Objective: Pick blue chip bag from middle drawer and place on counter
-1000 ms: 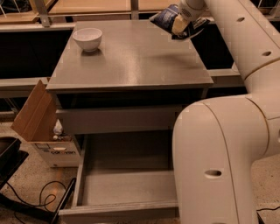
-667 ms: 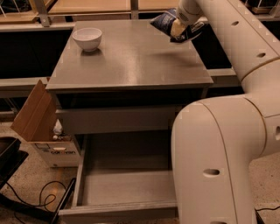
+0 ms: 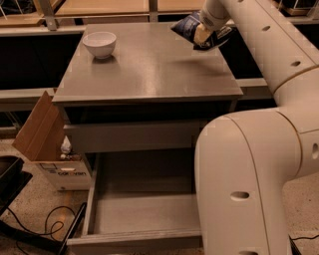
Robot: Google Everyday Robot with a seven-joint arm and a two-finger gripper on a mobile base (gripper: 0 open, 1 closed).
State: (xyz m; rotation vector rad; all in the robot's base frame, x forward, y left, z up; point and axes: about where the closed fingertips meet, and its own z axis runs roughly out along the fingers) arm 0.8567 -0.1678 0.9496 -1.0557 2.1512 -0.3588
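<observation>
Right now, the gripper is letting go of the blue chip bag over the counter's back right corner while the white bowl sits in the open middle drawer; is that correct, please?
Not quite: the camera view shows the white bowl on the counter, back left, not in the middle drawer. The gripper is indeed letting go of the blue chip bag over the back right corner.

Room inventory, as I see it from my remote station:

- Speckled pale stone floor (image 3: 30,206).
- Open brown cardboard box (image 3: 37,127) standing on it, just left of the worktop (image 3: 149,69).
- Wooden shelves (image 3: 99,7) along the back, with a dark recess below.
- Black object (image 3: 10,177) at the left edge, unidentifiable.
- Warm, dim light.
- Pincer (image 3: 203,34) above the worktop's far right corner, letting go of the blue chip bag (image 3: 185,25).
</observation>
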